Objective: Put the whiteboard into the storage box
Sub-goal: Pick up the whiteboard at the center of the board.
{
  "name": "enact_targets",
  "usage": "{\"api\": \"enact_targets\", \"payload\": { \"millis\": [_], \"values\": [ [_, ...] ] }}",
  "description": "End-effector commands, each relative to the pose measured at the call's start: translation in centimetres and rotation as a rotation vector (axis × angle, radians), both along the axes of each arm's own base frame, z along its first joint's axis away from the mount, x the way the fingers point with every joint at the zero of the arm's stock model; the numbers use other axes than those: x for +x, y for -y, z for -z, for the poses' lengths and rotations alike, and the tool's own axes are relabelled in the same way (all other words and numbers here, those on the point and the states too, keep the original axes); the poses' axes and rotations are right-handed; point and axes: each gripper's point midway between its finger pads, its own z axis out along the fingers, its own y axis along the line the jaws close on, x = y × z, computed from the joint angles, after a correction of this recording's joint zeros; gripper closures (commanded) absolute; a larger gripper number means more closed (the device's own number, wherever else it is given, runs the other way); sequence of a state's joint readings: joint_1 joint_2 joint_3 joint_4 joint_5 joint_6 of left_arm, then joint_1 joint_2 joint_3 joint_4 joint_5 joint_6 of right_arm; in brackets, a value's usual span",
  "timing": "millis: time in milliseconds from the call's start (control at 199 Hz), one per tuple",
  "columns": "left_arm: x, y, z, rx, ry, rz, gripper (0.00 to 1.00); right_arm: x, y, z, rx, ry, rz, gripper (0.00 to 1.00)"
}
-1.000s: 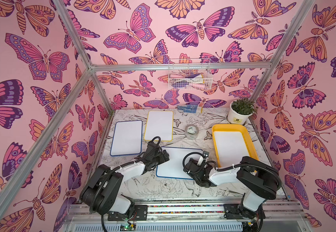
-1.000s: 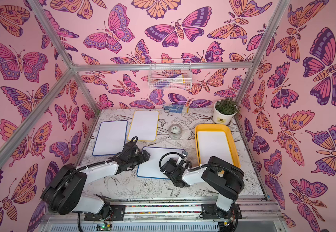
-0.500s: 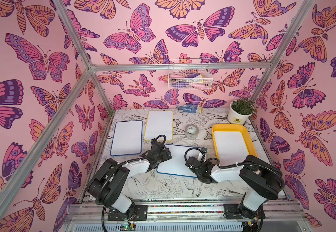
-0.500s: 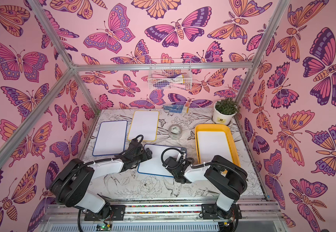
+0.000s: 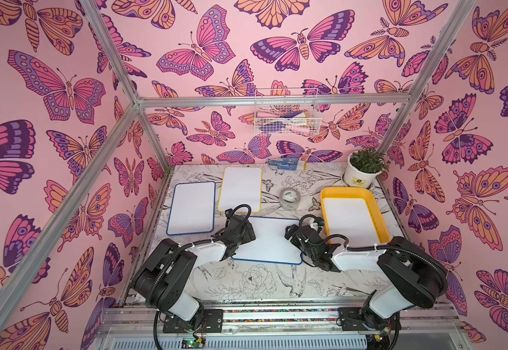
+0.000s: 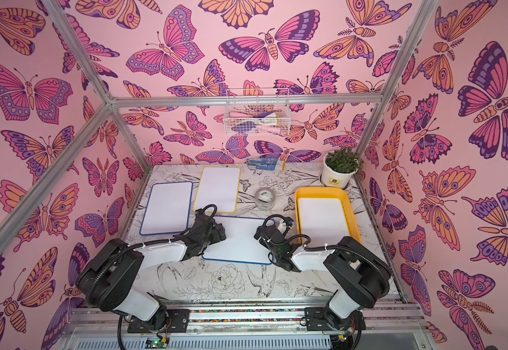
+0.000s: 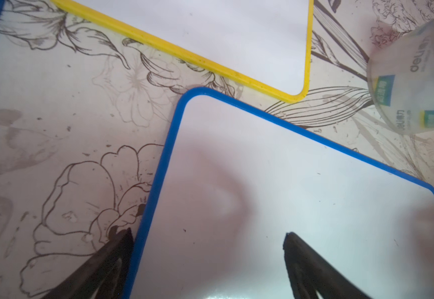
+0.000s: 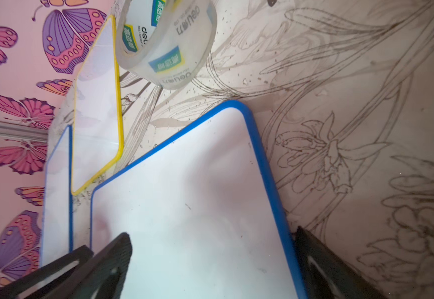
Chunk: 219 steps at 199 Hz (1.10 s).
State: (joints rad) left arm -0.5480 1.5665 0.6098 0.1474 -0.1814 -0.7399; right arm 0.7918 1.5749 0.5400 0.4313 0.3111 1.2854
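Low in the centre of both top views, the blue-rimmed whiteboard (image 5: 268,242) lay flat on the table (image 5: 246,285), not yet in the storage box. The left gripper (image 7: 209,233) stood with its jaws apart astride one short edge, one finger over the white face and one over bare table outside the rim. The right gripper (image 8: 212,233) straddled the opposite edge the same way, jaws wide and clamped on nothing.

The likeliest failure was a missed pick. The board was thin and sat flush, so a closing finger would probably skid it along rather than get beneath it. Uneven pushes from the two arms could also turn it.

Just above it in the frame, the tape roll (image 5: 289,198) and a corner of the yellow-rimmed board (image 5: 240,189) sat near its far edge, and a shove that way would likely knock them.

At centre right, the storage box (image 5: 346,191) already held a white board (image 5: 353,221) that covered nearly all its floor. A second board brought in tilted or off-square could catch on the flared rim and hang half out.

Beyond the box, toward the upper right of the table, the plant pot (image 5: 362,175) stood close enough that an overshoot might tip it.
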Motion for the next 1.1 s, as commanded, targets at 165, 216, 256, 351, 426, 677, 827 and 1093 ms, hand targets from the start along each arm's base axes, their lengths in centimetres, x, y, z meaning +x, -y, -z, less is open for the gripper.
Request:
{"api": "enact_targets", "payload": {
  "millis": [165, 216, 256, 351, 426, 677, 827, 1093],
  "values": [
    [-13.3, 0.5, 8.4, -0.077, -0.579, 0.128, 0.07, -8.1, -4.1, 4.5, 0.369, -0.444, -0.166, 0.01],
    [-13.3, 0.4, 8.4, -0.080, -0.578, 0.125, 0.07, -8.0, -3.8, 4.5, 0.370, -0.442, -0.151, 0.00],
    [-13.3, 0.4, 8.4, -0.082, -0.579, 0.124, 0.07, -8.0, -3.5, 4.5, 0.374, -0.448, -0.133, 0.00],
    [-13.3, 0.4, 8.4, -0.084, -0.579, 0.122, 0.07, -8.0, -2.8, 4.5, 0.401, -0.458, -0.079, 0.00],
    [-13.2, 0.3, 8.3, -0.087, -0.576, 0.119, 0.07, -8.1, -2.0, 4.9, 0.414, -0.482, -0.018, 0.00],
    [-13.3, 0.2, 8.3, -0.089, -0.579, 0.112, 0.07, -8.0, 0.4, 4.2, 0.416, -0.508, 0.106, 0.00],
    [-13.3, 0.0, 8.4, -0.093, -0.581, 0.105, 0.07, -6.3, 1.5, 2.3, 0.391, -0.387, 0.082, 0.00],
    [-13.3, -0.2, 8.5, -0.094, -0.588, 0.097, 0.07, -3.9, 0.4, -3.0, 0.411, -0.161, -0.035, 0.01]
  ]
}}
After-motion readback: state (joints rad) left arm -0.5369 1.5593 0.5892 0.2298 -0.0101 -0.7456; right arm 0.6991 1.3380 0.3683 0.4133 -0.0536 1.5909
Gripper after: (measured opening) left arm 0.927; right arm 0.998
